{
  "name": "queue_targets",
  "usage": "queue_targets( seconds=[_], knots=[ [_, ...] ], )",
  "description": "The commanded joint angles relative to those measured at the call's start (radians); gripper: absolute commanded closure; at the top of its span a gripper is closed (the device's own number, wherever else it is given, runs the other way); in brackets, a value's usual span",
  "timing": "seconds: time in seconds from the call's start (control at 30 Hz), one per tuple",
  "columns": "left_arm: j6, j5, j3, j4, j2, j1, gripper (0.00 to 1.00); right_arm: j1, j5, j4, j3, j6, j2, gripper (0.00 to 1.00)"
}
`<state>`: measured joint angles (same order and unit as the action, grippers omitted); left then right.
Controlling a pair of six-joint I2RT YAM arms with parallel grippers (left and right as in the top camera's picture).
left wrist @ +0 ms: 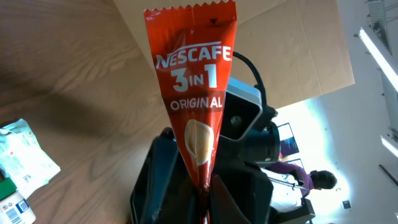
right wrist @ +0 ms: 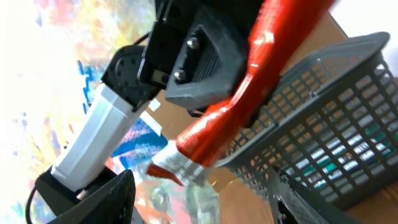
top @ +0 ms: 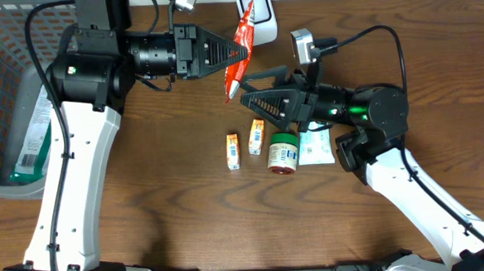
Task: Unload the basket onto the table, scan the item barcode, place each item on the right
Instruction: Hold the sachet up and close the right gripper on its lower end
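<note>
Left end effector (top: pixel 229 53) is clamped mid-length on the red Nescafé 3-in-1 sachet (top: pixel 243 32), held above the table (top: pixel 146 199), long axis running from the white scanner (top: pixel 262 16) toward the right end effector (top: pixel 250 102), whose jaws stand apart at the sachet's near tip; no barcode visible.

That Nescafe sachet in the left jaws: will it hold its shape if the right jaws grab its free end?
Probably floppy: the sachet curves along its length, pinched only mid-length by the left jaws. Likely light, since it is a thin stick pack. Its glossy film may slip, so grip squarely.
</note>
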<state>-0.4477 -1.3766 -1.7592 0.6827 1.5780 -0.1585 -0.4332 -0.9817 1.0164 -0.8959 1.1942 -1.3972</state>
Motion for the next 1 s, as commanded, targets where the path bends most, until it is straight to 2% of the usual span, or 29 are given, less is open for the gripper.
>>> queue_targets(
  seconds=[0.0, 0.43, 0.63, 0.97],
  knots=[
    [0.010, 0.002, 0.003, -0.004, 0.004, 0.000, 0.92, -0.027, 0.066, 0.016, -0.007, 0.014, 0.008, 0.37],
    [0.010, 0.002, 0.003, -0.004, 0.004, 0.000, 0.92, -0.066, 0.172, 0.016, -0.007, 0.013, 0.007, 0.45],
    [0.010, 0.001, 0.003, -0.003, 0.004, 0.000, 0.92, -0.070, 0.196, 0.015, -0.007, 0.002, 0.003, 0.58],
    [0.010, 0.001, 0.003, -0.003, 0.004, 0.000, 0.92, -0.073, 0.204, 0.001, -0.007, -0.015, 0.003, 0.69]
  ],
)
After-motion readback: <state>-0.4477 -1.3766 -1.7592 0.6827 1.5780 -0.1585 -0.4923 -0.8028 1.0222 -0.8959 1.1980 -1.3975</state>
